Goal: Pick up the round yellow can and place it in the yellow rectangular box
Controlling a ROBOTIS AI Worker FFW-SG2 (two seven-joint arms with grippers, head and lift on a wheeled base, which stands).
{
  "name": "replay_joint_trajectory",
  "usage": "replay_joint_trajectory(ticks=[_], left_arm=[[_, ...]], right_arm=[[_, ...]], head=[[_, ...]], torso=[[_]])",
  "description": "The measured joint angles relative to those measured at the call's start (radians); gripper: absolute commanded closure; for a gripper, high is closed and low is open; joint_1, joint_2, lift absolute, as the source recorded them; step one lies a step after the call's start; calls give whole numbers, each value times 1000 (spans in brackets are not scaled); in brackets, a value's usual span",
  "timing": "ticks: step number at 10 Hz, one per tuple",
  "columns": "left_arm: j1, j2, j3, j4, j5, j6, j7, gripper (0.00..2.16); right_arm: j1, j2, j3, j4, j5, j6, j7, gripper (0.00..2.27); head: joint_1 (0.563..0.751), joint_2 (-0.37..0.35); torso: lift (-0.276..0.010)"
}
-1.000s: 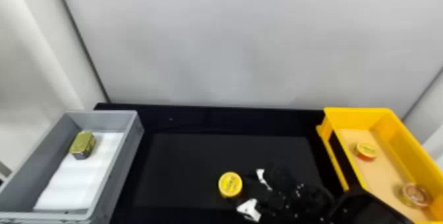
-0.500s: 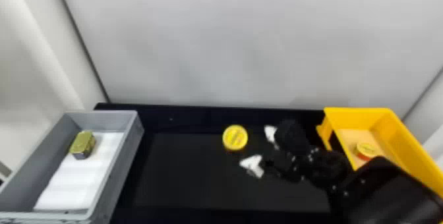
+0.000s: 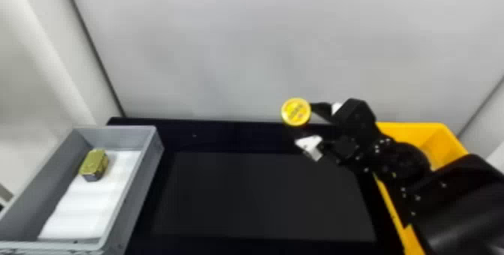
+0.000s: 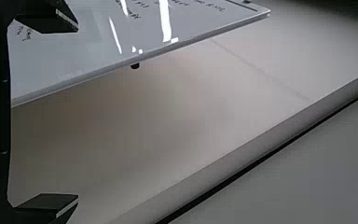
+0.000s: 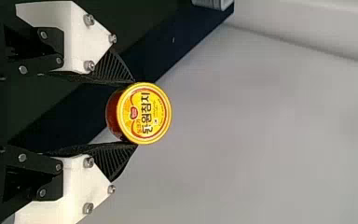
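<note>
Step in hand: transport, can picked up, not yet placed. The right pincer [image 5: 135,113] is closed in to the can's width and has hold of the round yellow can [image 3: 296,112] by its side wall, right at the tips. Can looks to be off the tabletop [image 3: 262,198], seen against its far edge in the head view, right of centre and short of the yellow rectangular box [image 3: 416,131]. Lid faces the head camera, side a darker red-brown in the right wrist view. Box sits at the tabletop's right edge, much of it hidden under the right arm [image 3: 405,164]. Left pincer [image 4: 78,112] is spread wide, empty, idle over a pale surface away from the can. Grey bin [image 3: 116,132] at the tabletop's left edge, gold tin [image 3: 93,163] on the white liner [image 3: 82,209] inside near its far end; neither needed here. Next move, my call: swing the can right, draw the arm back so it clears the box, get over the near-side left wall, lower, let go. Risks: bottom clipping the box's left rim, or can tilting out, since the hold is only at the tips. Roughly past halfway, I'd judge.
</note>
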State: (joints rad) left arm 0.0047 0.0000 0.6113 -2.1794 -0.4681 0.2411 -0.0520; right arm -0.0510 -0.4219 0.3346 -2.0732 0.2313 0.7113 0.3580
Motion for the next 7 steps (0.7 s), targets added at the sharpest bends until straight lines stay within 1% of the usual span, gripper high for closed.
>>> replay_joint_trajectory(ticks=[2, 5, 7], left_arm=[[2, 0, 9, -4, 0, 1, 0, 12], [3, 0, 16, -7, 0, 1, 0, 12], [7, 0, 22, -10, 0, 1, 0, 12]], right_arm=[[5, 0, -48, -61, 55, 43, -24, 638], [9, 4, -123, -143, 154, 99, -36, 638], [33, 8, -194, -167, 218, 115, -46, 639]], head=[[686, 14], [686, 14], [686, 14]], torso=[[-56], [-56], [-56]])
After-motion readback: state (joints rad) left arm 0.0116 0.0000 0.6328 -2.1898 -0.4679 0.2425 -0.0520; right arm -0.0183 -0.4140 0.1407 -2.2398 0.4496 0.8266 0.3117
